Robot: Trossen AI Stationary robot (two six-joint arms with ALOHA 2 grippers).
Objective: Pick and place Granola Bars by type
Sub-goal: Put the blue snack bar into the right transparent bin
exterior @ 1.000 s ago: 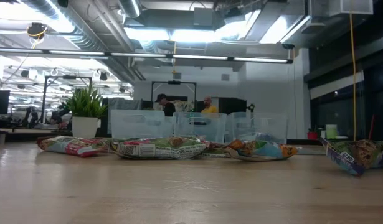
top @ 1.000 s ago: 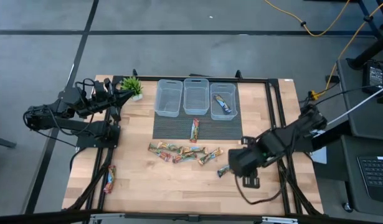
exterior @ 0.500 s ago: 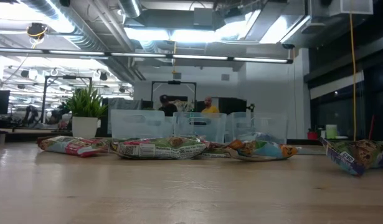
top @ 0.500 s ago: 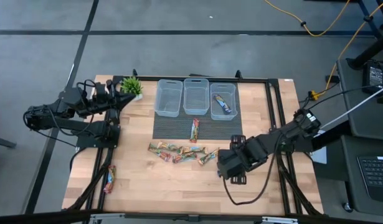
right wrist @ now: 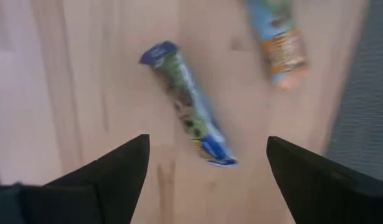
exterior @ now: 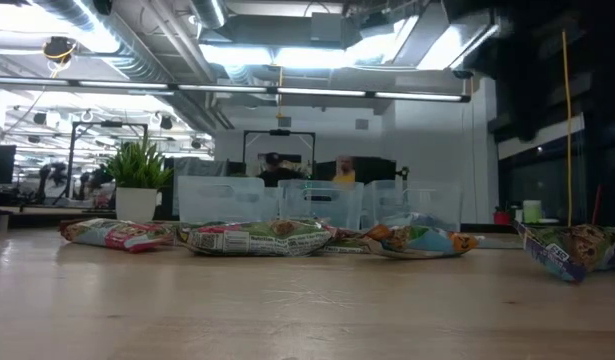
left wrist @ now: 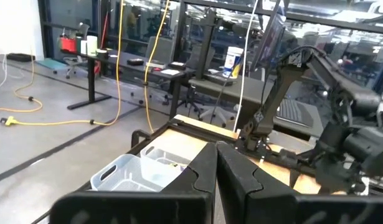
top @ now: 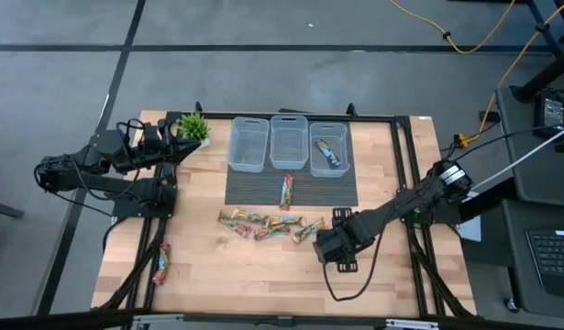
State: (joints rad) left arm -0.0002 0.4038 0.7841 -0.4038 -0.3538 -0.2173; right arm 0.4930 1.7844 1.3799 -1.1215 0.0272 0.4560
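Hovering over the front right of the table (top: 199, 275), the right gripper (top: 324, 248) is held with its fingers (right wrist: 113, 171) spread wide, framing a blue bar (right wrist: 190, 112) lying loose on the wood, seemingly so it can be lowered around it. A row of bars (top: 268, 225) lies beside it; one blue bar sits in the right-hand bin (top: 329, 156). The left gripper (left wrist: 217, 163) is parked, fingers together, near the plant (top: 193, 126).

Shiny granola bars (top: 268, 225) lie flat in a messy row on the wood. 1 blue bar (top: 328, 153) sits in a bin. 1 red bar (top: 287, 192) lies on the mat.
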